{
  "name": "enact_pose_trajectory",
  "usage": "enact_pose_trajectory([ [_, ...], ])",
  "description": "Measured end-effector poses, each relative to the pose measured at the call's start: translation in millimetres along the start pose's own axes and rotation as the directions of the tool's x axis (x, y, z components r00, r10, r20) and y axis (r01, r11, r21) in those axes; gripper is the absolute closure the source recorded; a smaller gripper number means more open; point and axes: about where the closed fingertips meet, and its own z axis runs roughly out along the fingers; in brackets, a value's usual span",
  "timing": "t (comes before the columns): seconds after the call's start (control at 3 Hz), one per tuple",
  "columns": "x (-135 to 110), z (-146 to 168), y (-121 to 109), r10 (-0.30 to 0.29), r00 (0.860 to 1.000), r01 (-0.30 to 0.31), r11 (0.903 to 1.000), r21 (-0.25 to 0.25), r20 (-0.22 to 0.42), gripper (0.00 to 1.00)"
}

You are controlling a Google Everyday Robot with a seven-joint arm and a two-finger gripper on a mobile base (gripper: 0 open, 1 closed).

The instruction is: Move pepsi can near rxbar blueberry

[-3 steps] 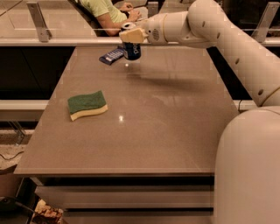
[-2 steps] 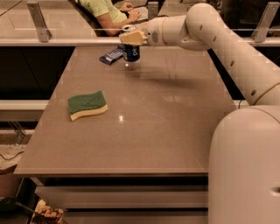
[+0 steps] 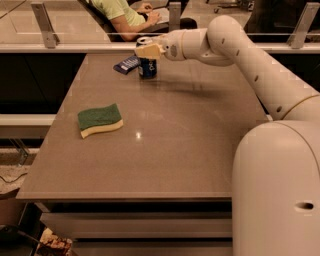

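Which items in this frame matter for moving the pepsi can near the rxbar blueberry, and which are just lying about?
Part of the job:
pepsi can, standing near the far edge of the table
rxbar blueberry, lying just left of the can
tool, at the can's top

Just lying about:
green-and-yellow sponge, on the table's left side
seated person, beyond the table

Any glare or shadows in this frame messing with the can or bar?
Camera view: warm, dim light; one small glare spot on the table, right of the sponge; the soft shadow of the arm lies right of the pepsi can, clear of the rxbar; gripper sits at the can's top.
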Motion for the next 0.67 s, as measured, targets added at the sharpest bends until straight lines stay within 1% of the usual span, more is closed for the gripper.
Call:
enact_pose_trajectory([
  [0.33,4.7,2.4,-0.3,0.006,1.000,-0.006,1.0000,-0.003,-0.003,1.00],
  [0.67,4.5,2.4,-0.2,0.006,1.000,-0.006,1.0000,-0.003,-0.003,0.82],
])
